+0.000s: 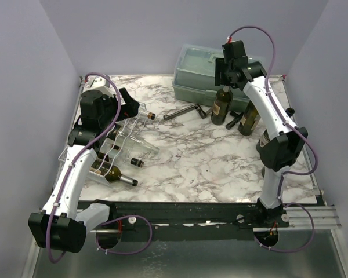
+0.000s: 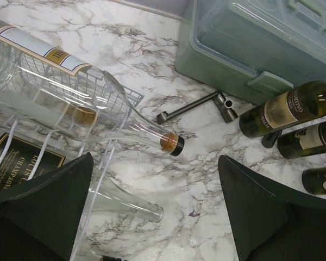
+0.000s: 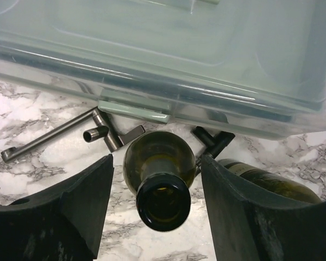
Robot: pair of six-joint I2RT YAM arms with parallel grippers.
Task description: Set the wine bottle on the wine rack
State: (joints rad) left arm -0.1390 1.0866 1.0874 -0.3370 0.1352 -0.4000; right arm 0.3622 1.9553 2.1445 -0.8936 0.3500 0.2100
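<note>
My right gripper (image 3: 156, 159) hung spread over the wine bottle (image 1: 222, 105), one finger on either side of its neck with a gap each way, so it gripped nothing. The bottle stood upright just in front of the pale green toolbox (image 1: 206, 69), beside a second bottle (image 1: 250, 119). The wine rack (image 1: 117, 145) lay well to the left of the toolbox, with several bottles lying in its cradles. My left gripper (image 2: 155, 159) hovered over the rack, wide apart and empty. I judged the task barely begun: the squeeze, the lift, the carry away from the toolbox and the laying down were all left.
</note>
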